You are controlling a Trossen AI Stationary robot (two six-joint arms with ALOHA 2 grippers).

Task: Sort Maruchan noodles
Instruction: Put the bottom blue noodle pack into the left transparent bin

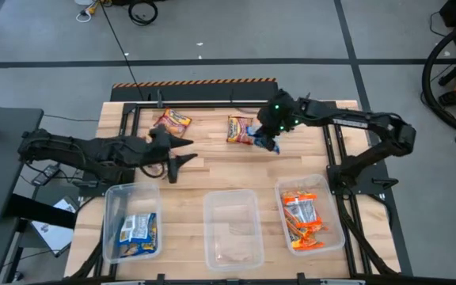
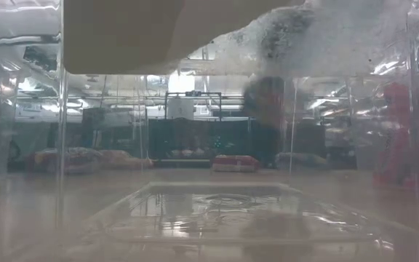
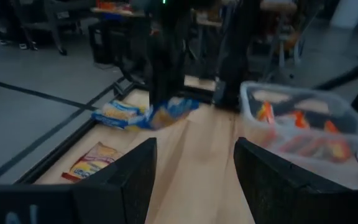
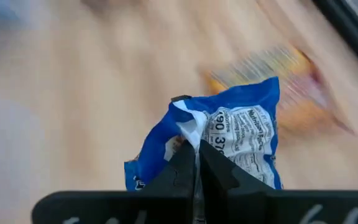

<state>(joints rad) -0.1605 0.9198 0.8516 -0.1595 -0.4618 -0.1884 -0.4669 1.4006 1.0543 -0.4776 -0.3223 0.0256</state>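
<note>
the blue noodle packet [image 4: 229, 146] is pinched at its crumpled edge by the right gripper [image 4: 196, 163], whose jaws are clenched on the plastic; in the high view this packet [image 1: 269, 144] hangs above the far middle of the worktop [image 1: 212, 170], overlapping an orange packet [image 1: 241, 129] in the view. another orange-red packet [image 1: 172, 121] lies well apart to the left. near the front edge stand 3 clear bins: the left bin [image 1: 111, 229] holds blue packets [image 1: 138, 229], the middle bin [image 1: 232, 249] shows no packets, the right bin [image 1: 335, 229] holds orange packets [image 1: 302, 219]. the left gripper [image 1: 179, 154] waits over the left side of the worktop, its jaws released and holding nothing
</note>
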